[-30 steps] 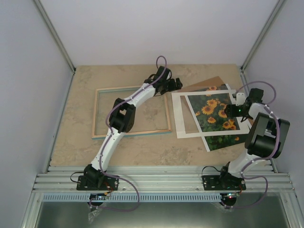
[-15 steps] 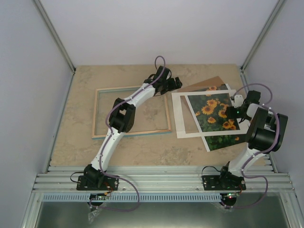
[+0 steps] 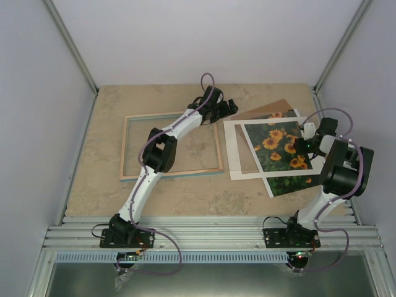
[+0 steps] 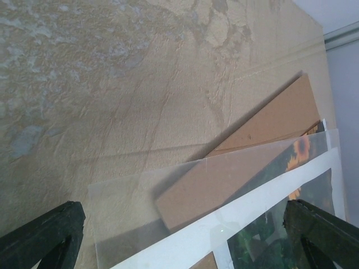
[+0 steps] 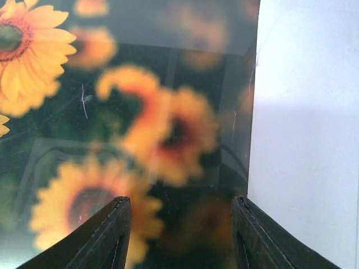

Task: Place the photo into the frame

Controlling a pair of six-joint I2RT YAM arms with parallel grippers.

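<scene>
We see our left fingers [image 4: 45, 235] spread wide and empty above the table [image 3: 185, 192], our right fingers [image 5: 106, 235] parted low over the photo [image 3: 281, 151], gripping nothing, the photo lying at the table's right overlapping the white mat [image 3: 238, 148], outside the frame [image 3: 124, 148]

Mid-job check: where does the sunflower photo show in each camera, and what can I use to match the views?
Top view: the photo lies right of centre, partly under the white mat.
Left wrist: photo in the lower right corner, beyond the white mat.
Right wrist: photo fills the left and centre, blurred.
Shared landmark: the white mat, which borders the photo in all three views.
</scene>
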